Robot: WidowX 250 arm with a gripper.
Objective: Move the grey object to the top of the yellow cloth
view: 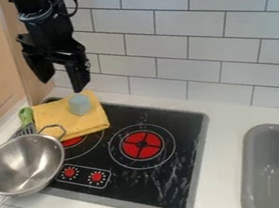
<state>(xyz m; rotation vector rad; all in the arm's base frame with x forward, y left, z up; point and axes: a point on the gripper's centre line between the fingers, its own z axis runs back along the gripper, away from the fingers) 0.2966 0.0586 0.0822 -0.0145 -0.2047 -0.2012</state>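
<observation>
Gripper [62, 85] spread wide at ten o'clock, above the grey block on the yellow cloth

Comes down with the black arm [45, 28] from the top edge at eleven o'clock. Points downward, fingers well apart, with nothing held between them. Has one fingertip in line just above the grey block [79, 104]; cannot tell how much height lies between.

Sits, as for that block, on the yellow cloth [71, 120], between nine and ten o'clock in the view, and toward one o'clock on the cloth itself. Lies folded, the cloth, across the far left corner of the black stovetop [140, 187], partly covering a red burner [72, 141] at eight o'clock.

Near six o'clock, another red burner [142, 144], fully in sight. Between seven and eight, two red knobs [97, 176] inside a white outline.

At eight o'clock, a shiny metal pan [23, 164] with two loop handles, overlapping the stovetop's left edge, one handle reaching to the cloth. Just beside, toward nine, a slotted utensil with a green handle [26, 116].

Between four and five o'clock, a grey sink [276, 173] set into the white counter [225, 131]. From eleven round to three, white wall tiles [214, 47].
</observation>
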